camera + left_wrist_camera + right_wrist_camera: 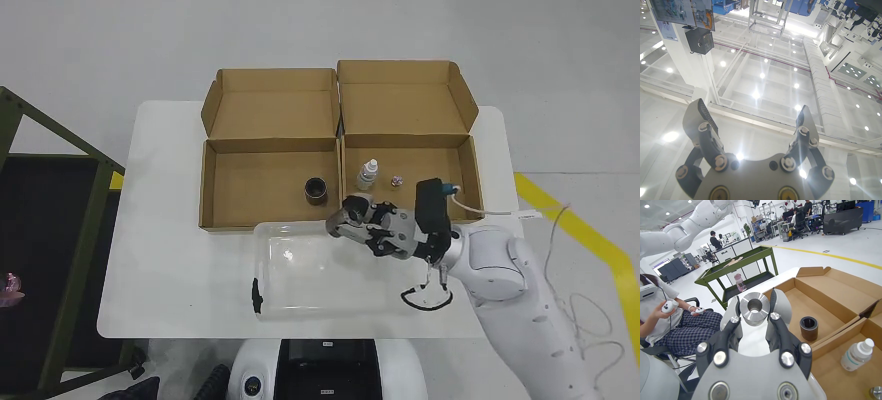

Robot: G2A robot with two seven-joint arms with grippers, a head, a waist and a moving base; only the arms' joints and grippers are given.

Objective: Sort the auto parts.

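- Silver metal bushing (754, 311): short, thick-walled cylinder with a round bore, machined faces bright and smooth; held clear of the desk (170, 230), not resting on anything
- Grip: right gripper (755, 299) is clamped on the bushing, fingers (780, 306) pressing the curved outer wall from opposite sides; the open bore end faces back toward the wrist camera
- Key relation: top view puts the bushing (352, 210) over the near wall where the two cardboard boxes meet, above the far edge of the clear plastic bin (290, 280); left box (255, 185) lies just beyond the fingers and slightly to the robot's left
- Dark sleeve (809, 328): matte black cylinder standing upright on the left box floor, ribbed inside its bore; close in shape to the held part, so my judgement is the bushing belongs beside it
- Next move, as judged: short carry forward and left over the box wall, then lower; the drop point should stay apart from the dark sleeve, as smooth steel may roll if it lands on its side
- Right box (430, 170): small white plastic bottle (855, 353) standing upright on the floor, and near it a small round metal piece (876, 391)
- Boxes: plain brown corrugated card, lids folded back away from the robot
- Left gripper (753, 111): aimed up at the ceiling, ridged fingers (704, 117) spread apart with nothing between them; right arm is plainly the nearer one to the boxes
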